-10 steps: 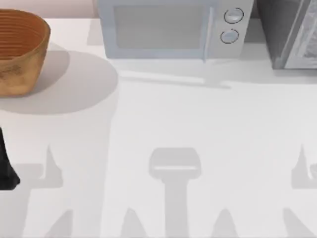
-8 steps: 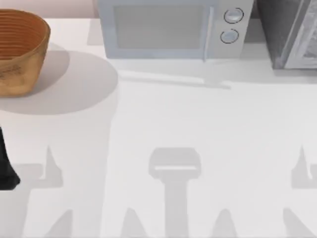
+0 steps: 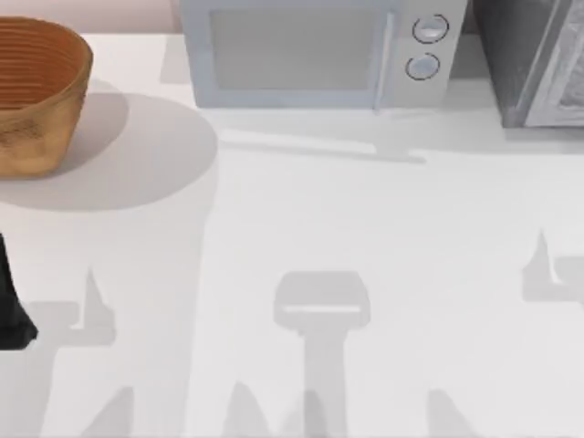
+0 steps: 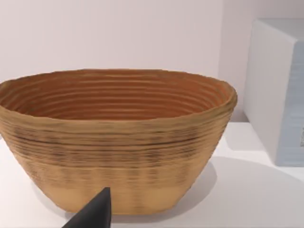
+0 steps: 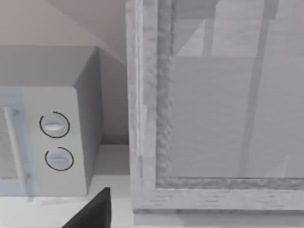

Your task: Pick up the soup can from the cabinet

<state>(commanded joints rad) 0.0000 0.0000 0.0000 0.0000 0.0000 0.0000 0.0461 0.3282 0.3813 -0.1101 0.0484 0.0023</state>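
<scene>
Right wrist view looks straight at the cabinet, its pale front panel shut across the opening, with the microwave just left of it. I see no can anywhere; if it is where the task says, it sits behind that panel, straight ahead of the right jaws. Only 1 dark fingertip shows, so I cannot tell how those jaws stand. From above, the cabinet is at the worktop's far right, so the right arm is nearer. The left jaws, state also unclear, face the basket, well left of the cabinet.
</scene>
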